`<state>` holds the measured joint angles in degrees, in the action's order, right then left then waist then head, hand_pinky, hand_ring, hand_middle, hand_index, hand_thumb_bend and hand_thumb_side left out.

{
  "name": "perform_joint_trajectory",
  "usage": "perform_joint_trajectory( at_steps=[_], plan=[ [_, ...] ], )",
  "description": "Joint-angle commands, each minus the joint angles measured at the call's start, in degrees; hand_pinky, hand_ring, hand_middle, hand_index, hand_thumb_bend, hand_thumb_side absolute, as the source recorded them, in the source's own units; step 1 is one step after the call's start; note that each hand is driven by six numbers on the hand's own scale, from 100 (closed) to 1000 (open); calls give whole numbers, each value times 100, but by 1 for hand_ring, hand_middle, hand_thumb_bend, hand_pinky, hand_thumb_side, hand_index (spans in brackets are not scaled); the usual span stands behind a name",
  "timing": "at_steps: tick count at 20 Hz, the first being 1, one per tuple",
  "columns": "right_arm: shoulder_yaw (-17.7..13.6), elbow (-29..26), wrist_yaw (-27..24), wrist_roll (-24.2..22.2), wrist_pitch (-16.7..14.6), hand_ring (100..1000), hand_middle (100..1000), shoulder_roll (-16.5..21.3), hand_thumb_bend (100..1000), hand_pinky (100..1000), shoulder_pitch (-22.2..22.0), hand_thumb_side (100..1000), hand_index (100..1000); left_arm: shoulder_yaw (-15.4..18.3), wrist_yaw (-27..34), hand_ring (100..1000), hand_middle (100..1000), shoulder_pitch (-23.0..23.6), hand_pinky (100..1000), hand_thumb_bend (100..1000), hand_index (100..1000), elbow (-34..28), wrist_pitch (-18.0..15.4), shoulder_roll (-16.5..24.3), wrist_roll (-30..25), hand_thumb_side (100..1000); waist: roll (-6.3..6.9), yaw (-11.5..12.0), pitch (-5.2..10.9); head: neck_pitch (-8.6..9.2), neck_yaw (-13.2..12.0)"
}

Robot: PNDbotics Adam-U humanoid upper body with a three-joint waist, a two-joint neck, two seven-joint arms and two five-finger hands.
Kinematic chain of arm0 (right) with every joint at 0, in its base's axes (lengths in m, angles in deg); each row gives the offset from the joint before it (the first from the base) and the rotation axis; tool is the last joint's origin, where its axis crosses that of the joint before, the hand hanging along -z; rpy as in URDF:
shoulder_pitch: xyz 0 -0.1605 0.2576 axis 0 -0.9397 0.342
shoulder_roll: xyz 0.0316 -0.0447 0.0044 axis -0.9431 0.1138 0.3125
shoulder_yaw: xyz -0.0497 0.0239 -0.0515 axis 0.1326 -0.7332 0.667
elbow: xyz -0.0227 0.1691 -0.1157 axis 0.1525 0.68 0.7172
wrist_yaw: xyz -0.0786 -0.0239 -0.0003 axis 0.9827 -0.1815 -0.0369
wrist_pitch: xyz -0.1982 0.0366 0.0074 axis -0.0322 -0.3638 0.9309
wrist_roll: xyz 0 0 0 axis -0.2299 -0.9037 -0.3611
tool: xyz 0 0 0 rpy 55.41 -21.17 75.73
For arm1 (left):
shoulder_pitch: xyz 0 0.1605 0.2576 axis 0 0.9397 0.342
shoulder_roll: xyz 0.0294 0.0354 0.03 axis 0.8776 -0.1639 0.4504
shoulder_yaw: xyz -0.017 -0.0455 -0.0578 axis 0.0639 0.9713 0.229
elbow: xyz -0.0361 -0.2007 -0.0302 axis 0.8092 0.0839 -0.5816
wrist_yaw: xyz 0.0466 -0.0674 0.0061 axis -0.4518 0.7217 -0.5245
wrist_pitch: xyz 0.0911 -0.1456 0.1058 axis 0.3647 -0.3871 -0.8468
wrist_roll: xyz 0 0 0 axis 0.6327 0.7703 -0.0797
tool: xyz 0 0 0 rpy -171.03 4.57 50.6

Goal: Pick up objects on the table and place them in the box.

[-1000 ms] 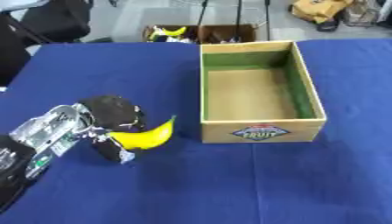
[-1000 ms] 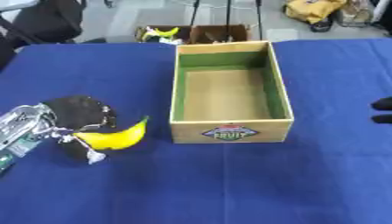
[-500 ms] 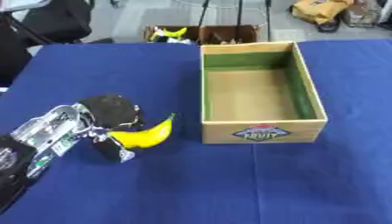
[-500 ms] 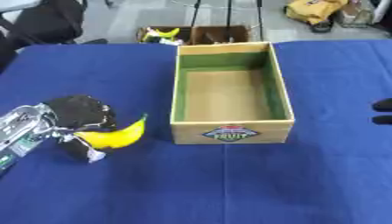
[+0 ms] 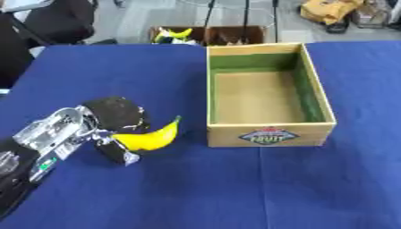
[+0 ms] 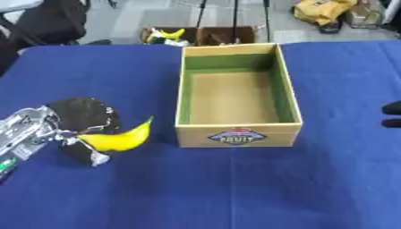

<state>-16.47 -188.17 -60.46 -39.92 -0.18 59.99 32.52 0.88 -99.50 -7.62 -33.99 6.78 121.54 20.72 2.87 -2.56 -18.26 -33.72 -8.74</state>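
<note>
Left hand (image 5: 109,127) closing round banana (image 5: 149,137), low over worktop (image 5: 235,188). Box (image 5: 266,134) empty, near, to hand's right. Banana light, smooth, bruisable; fingers at its left end. Right hand (image 6: 391,114) at edge, state unclear.

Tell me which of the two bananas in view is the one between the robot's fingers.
The banana on the blue table, between the left hand's fingers just left of the box. The other banana sits in a carton on the floor beyond the table.

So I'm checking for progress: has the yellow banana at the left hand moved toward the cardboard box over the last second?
No. The yellow banana, between the left hand's fingers, keeps the same gap from the cardboard box.
</note>
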Motion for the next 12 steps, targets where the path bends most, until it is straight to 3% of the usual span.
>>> perform_joint_trajectory(
  at_steps=[1, 9, 11, 12],
  plan=[
    [-36, -71, 23, -5, -9, 698, 593, 80, 100, 635, 32, 1000, 835, 157, 33, 450, 458, -39, 231, 100, 537, -161, 61, 156, 48, 501, -11, 9, 125, 15, -15],
    [-40, -66, 25, -4, -12, 699, 594, 86, 100, 635, 24, 1000, 835, 294, 119, 444, 453, 52, 221, 100, 533, -375, 208, 236, 81, 499, -11, 13, 130, 11, -14],
    [-39, -67, 24, -6, -13, 699, 593, 82, 100, 635, 24, 1000, 835, 300, 139, 461, 470, 74, 242, 100, 551, -361, 226, 241, 32, 512, -11, 13, 125, 17, -12],
    [-38, -67, 25, -8, -14, 699, 593, 81, 100, 635, 25, 1000, 835, 292, 144, 504, 518, 79, 295, 134, 603, -345, 219, 237, -7, 543, -12, 11, 122, 20, -11]
  ],
)
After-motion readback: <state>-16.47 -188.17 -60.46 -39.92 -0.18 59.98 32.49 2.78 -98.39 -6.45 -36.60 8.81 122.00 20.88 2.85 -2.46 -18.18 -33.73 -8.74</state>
